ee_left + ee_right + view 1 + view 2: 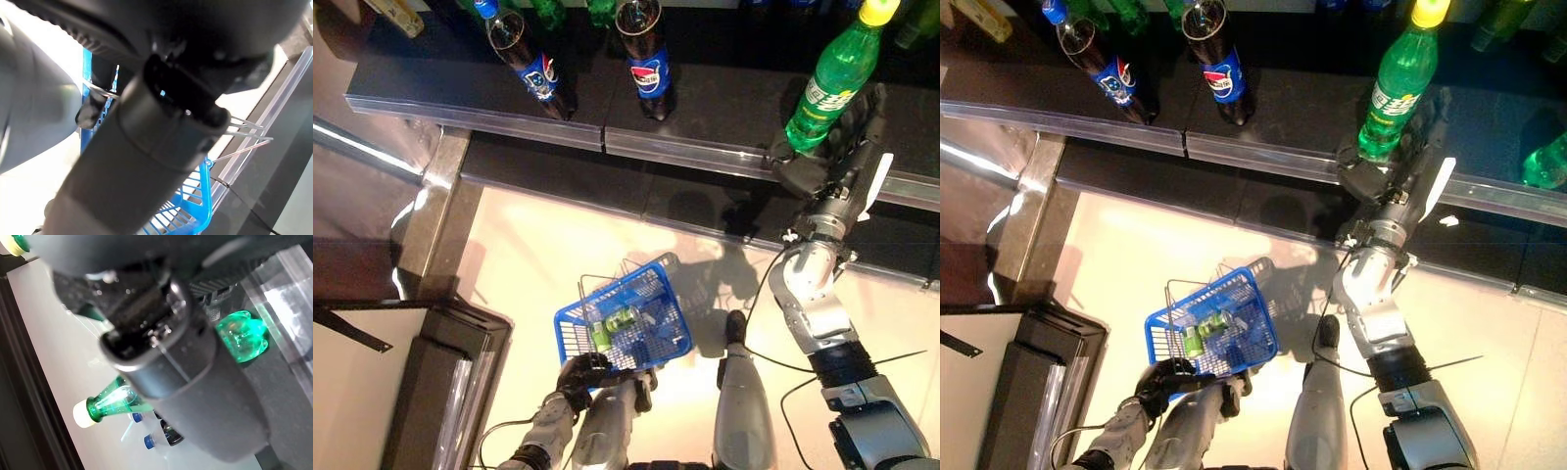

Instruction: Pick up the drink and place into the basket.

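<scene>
A green drink bottle (pixel 832 78) with a yellow cap stands on the dark shelf (pixel 705 117) at the right. My right hand (pixel 832 157) is at its base, with fingers and thumb spread open by the bottle's lower part. The bottle's green bottom shows in the right wrist view (pixel 242 335) past the thumb. My left hand (pixel 582 372) is shut on the wire handles of the blue basket (pixel 573 338), which hangs low in front of me. A green drink (pixel 622 318) lies inside the basket. The basket also shows in the left wrist view (pixel 203 196).
Two dark cola bottles (pixel 533 69) (pixel 646 64) stand on the shelf further left. More green bottles (pixel 1547 162) lie at the far right. A dark cabinet (pixel 440 382) stands at the lower left. The pale floor (pixel 538 255) lies between shelf and basket.
</scene>
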